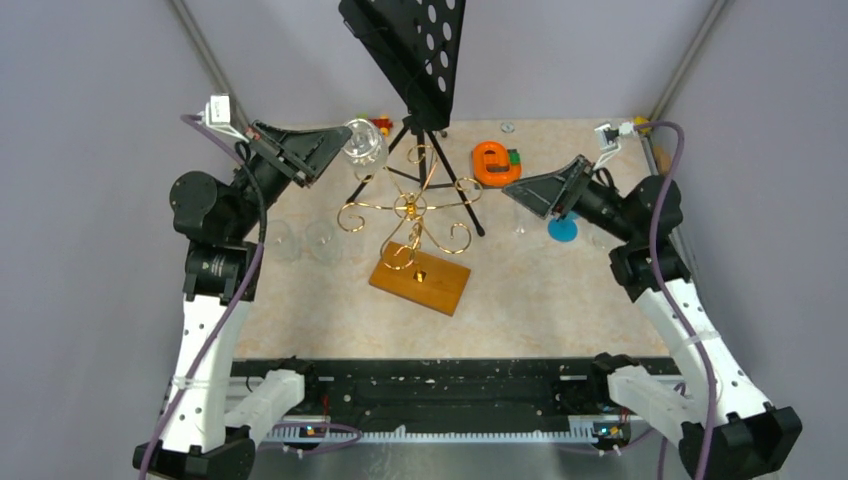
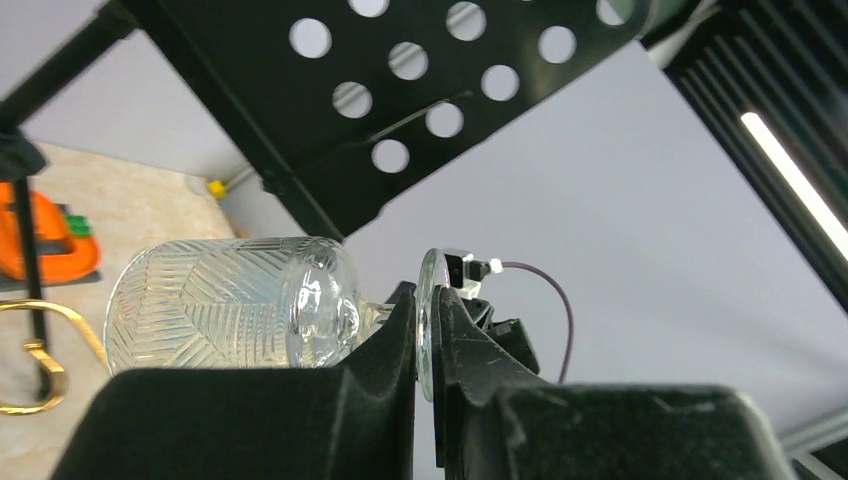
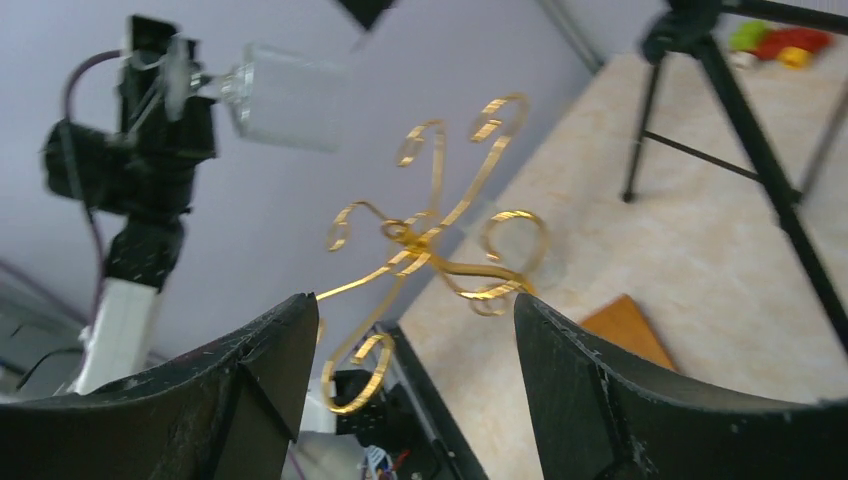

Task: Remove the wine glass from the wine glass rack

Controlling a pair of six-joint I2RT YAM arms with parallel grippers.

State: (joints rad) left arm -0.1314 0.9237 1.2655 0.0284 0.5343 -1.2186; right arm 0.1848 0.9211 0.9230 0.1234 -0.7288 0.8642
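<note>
Left fingers (image 2: 280, 420) pinch wine glass (image 2: 230, 315) beside wine glass rack (image 1: 410, 207) | right fingers (image 3: 620, 400) spread | risk: glass may hit music stand (image 1: 410, 50).

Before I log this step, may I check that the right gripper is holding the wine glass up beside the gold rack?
Not quite: it is the left gripper that is holding the wine glass up beside the gold rack. The top external view shows this, and the right wrist view shows the right gripper open and empty.
</note>
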